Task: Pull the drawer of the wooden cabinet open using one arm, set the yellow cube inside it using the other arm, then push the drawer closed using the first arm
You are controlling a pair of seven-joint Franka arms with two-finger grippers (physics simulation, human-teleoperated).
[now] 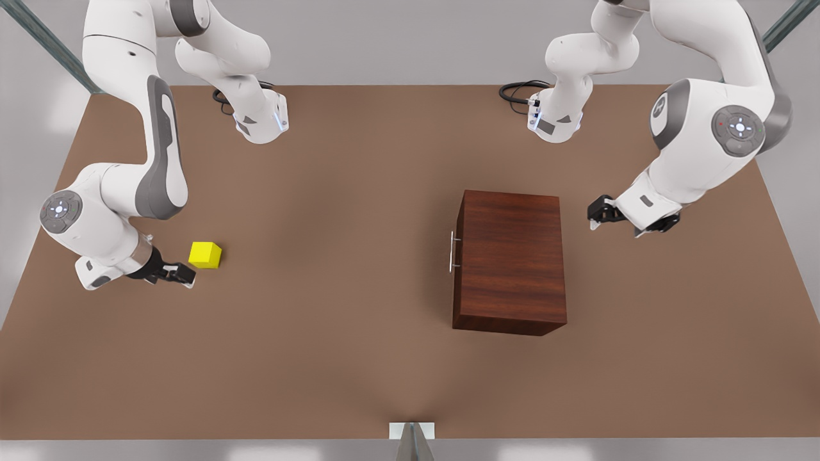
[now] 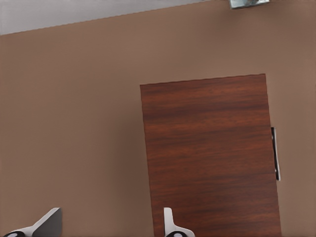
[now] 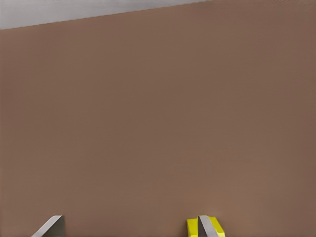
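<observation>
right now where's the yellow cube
In the front view the yellow cube sits on the table at the left, just beside the right gripper, far from the cabinet.

Bare table [image 1: 333,256] between yellow cube [image 1: 205,255] and wooden cabinet [image 1: 510,259]

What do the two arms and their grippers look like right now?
Both arms are white, rounded segments with grey joint panels and round grey caps bearing small lights. Black cables coil at both bases. The left gripper and right gripper are black; their fingertips look pale grey in the wrist views.
</observation>
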